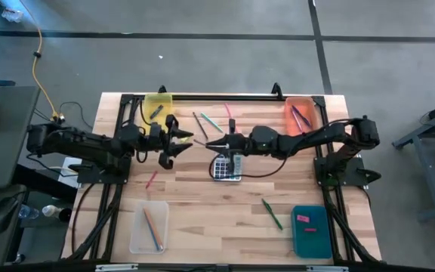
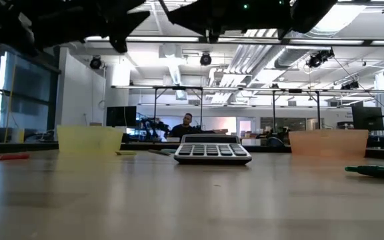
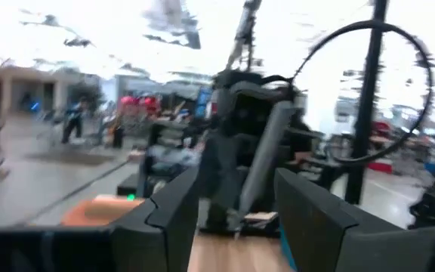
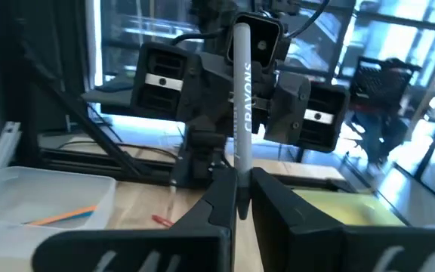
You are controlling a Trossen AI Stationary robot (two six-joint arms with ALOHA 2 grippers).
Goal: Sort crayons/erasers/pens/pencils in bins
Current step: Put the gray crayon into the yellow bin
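My right gripper (image 4: 240,208) is shut on a white stick (image 4: 242,98) printed "CRAYONS", above the table's middle, over the calculator's far end. Facing it from the left, my left gripper (image 1: 180,143) is open. Its fingers (image 3: 168,219) stand on either side of the stick's free end, apart from it. The yellow bin (image 1: 158,106) and orange bin (image 1: 302,113) stand at the far edge. The clear bin (image 1: 149,227), with thin pencils in it, and the teal bin (image 1: 310,230), with a pink eraser in it, stand near the front. My right gripper pinches the white stick's end (image 4: 242,185) between its two fingers. The fingers lie about level and come from the table's right. The stick runs on past the fingertips toward my left gripper and is lifted clear of the table.
A grey calculator (image 1: 226,166) lies mid-table below the grippers. Loose sticks lie near the far middle (image 1: 206,121), a red one at the left (image 1: 151,179) and a green one at the front right (image 1: 272,214). A person sits in the room beyond (image 2: 187,127).
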